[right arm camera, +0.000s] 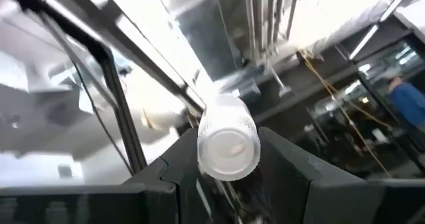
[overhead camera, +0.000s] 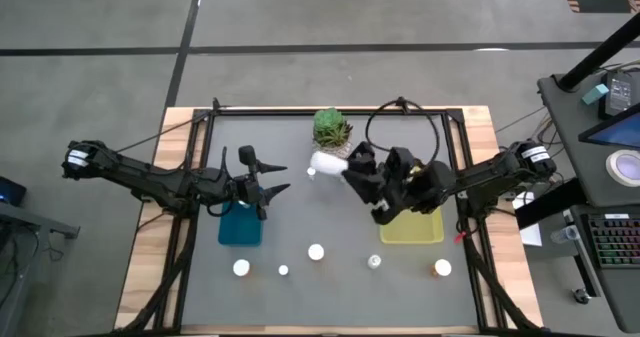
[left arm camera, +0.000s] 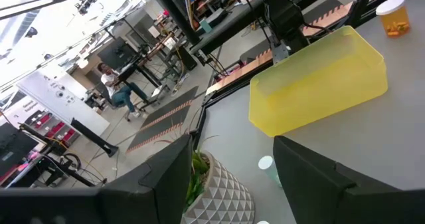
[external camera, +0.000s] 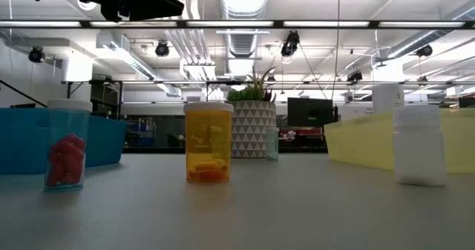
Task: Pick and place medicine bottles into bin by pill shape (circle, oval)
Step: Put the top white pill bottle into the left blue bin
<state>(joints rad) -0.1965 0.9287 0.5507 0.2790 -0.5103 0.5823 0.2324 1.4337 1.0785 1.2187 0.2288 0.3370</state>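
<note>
My right gripper (overhead camera: 345, 167) is shut on a white medicine bottle (overhead camera: 325, 164), held in the air next to the succulent pot (overhead camera: 332, 129), not far from the yellow bin (overhead camera: 412, 227). My left gripper (overhead camera: 268, 175) is open and empty above the blue bin (overhead camera: 240, 227). Several bottles stand on their bases in a row near the front edge: white-capped ones (overhead camera: 241, 268) (overhead camera: 316, 252), a small one (overhead camera: 283, 271), a clear one (overhead camera: 374, 262) and an amber one (overhead camera: 442, 268). The low view shows a bottle with red pills (external camera: 67, 146), an amber bottle (external camera: 208, 142) and a white bottle (external camera: 419, 145). My right gripper pinches the white bottle by its round side wall (right arm camera: 228, 117) between its two fingers (right arm camera: 292, 164). The bottle's flat round end (right arm camera: 229, 151) faces the wrist camera. The fingers come from the table's right side and slant upward. The bottle is lifted clear of the table.
The succulent in its patterned pot (external camera: 252, 127) stands at the far middle. The blue bin (external camera: 22, 139) is left and the yellow bin (left arm camera: 319, 84) right. A black frame runs round the grey mat. A person sits in the room beyond (left arm camera: 116, 84).
</note>
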